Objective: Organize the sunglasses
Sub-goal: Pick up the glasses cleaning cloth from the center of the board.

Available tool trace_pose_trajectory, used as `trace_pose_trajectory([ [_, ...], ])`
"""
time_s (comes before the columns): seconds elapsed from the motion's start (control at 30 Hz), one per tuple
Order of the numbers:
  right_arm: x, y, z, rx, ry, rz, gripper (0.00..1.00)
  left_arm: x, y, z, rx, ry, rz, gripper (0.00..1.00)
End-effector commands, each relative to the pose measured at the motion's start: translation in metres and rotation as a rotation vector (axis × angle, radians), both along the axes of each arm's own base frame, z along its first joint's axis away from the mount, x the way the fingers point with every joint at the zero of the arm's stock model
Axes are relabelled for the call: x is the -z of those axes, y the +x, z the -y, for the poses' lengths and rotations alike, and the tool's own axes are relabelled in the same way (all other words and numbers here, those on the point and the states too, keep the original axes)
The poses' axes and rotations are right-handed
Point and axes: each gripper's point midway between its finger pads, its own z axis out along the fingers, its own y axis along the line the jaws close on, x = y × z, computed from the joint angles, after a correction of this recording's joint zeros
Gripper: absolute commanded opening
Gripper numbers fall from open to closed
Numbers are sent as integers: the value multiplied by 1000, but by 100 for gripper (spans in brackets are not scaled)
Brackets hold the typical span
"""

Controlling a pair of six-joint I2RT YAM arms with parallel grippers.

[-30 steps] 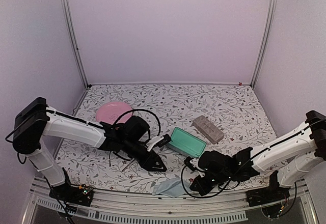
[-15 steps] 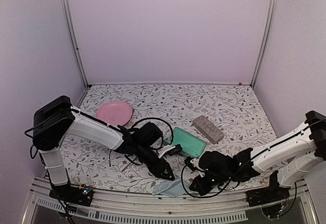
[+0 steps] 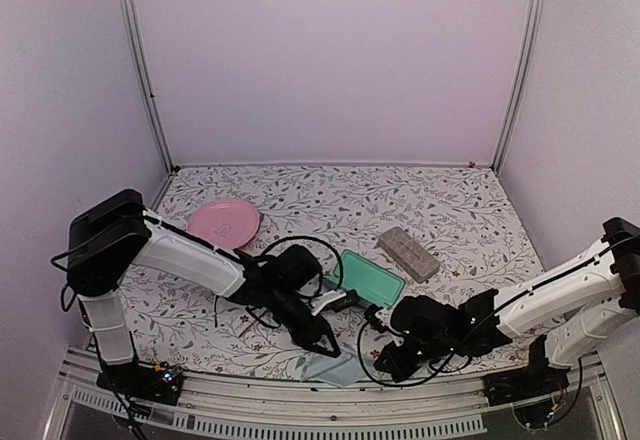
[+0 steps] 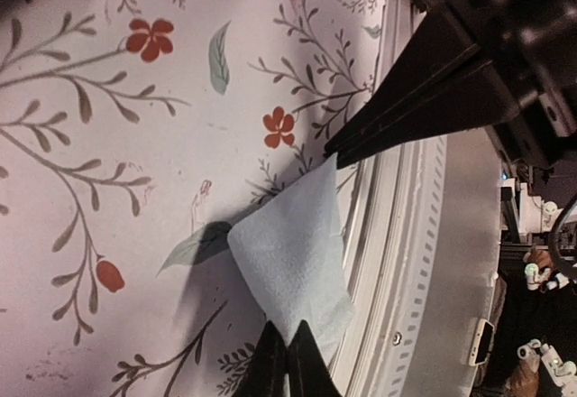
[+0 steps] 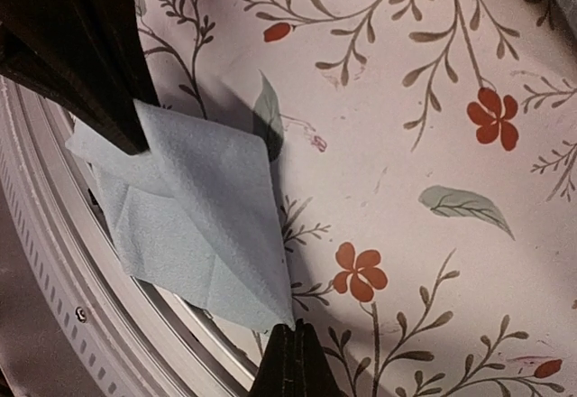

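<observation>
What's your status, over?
Left gripper shut on cloth corner; right gripper shut on the opposite corner. Sunglasses not made out. Teal case beyond cloth.

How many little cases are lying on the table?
2. A teal case sits near the middle; a grey-brown case lies just beyond it, to the right. Others may be hidden.

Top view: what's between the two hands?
A pale blue square cloth spans the gap; the left hand and right hand each pinch it, clearest in the right wrist view.
</observation>
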Motion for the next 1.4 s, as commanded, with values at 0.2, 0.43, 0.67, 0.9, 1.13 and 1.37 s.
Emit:
trace_pose_trajectory([
  [0.2,-78,51,-13,39,82,230,0,-86,49,4,-170,-153,401,7],
  [0.43,-66,39,-14,-11,118,198,0,-57,2,-5,-27,-110,434,29],
  [0.67,-24,10,-5,-21,59,92,0,-29,-42,-29,118,-59,405,43],
  [0.9,-17,-2,2,-24,50,60,0,-46,-35,-22,112,-134,434,43],
  [1.13,-12,-8,12,-23,51,45,0,-34,-8,-8,8,-103,396,41],
  [1.37,-4,-16,23,-20,43,7,2,-24,-3,5,-1,-87,385,36],
])
